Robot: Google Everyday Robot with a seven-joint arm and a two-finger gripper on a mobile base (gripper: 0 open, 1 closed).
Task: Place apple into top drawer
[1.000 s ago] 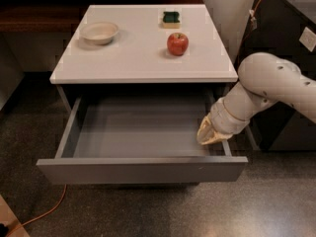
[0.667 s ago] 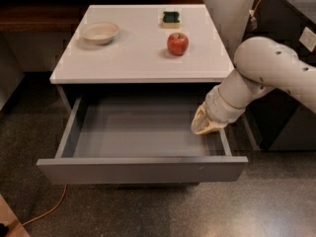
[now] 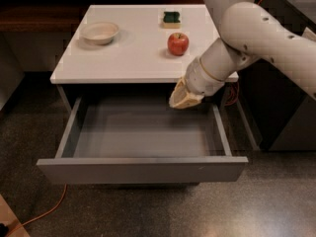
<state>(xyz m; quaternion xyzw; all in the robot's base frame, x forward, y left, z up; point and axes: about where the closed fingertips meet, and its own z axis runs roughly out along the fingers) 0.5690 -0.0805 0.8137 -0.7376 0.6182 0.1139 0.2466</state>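
The red apple (image 3: 178, 43) sits on the white tabletop (image 3: 128, 53), right of centre. The top drawer (image 3: 143, 169) is pulled fully open below the table's front edge, and its grey inside holds nothing. My gripper (image 3: 181, 98) has beige fingers and hangs over the drawer's back right part, just under the table's front edge, below and in front of the apple. It holds nothing that I can see. The white arm comes in from the upper right.
A beige bowl (image 3: 100, 32) stands at the table's back left. A green-and-yellow sponge (image 3: 172, 19) lies behind the apple. Dark cabinets stand to the right (image 3: 291, 117). An orange cable (image 3: 44, 214) runs over the speckled floor at the lower left.
My gripper has risen and moved back and left, from the drawer's front right corner up to the table's front edge. The apple and the drawer have not moved.
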